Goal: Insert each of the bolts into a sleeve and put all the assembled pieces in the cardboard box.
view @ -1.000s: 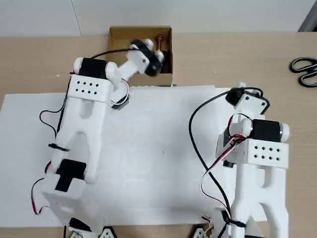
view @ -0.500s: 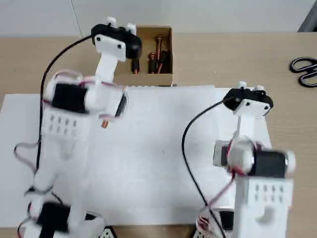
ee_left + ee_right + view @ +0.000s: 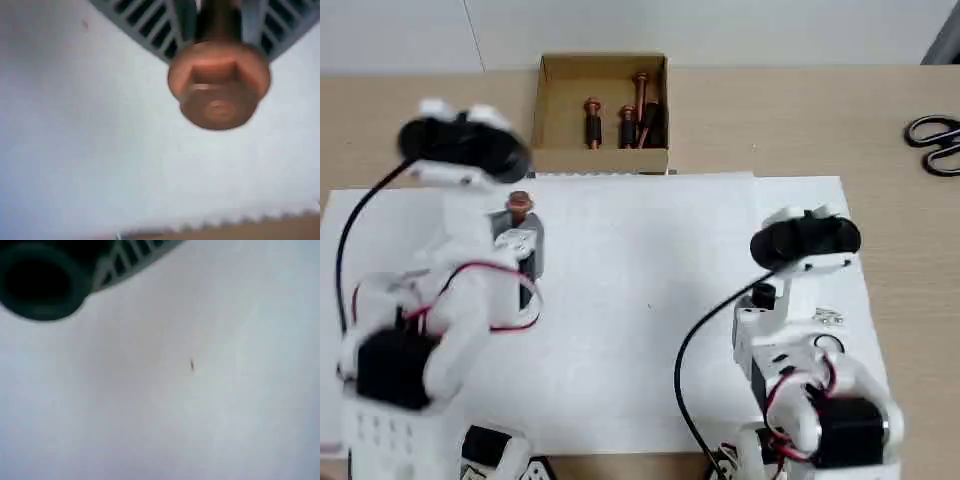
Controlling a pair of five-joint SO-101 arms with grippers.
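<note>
The left gripper's (image 3: 218, 17) fingers pinch a copper bolt (image 3: 519, 203) by its shank above the white sheet (image 3: 650, 300). On the desk's far side, the cardboard box (image 3: 546, 110) holds assembled pieces (image 3: 625, 122). The right gripper's (image 3: 761, 298) fingers pinch a black sleeve (image 3: 75, 290).

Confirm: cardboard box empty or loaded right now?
Loaded: four pieces, copper and black, lie inside the cardboard box, toward its right side in the high view.
</note>
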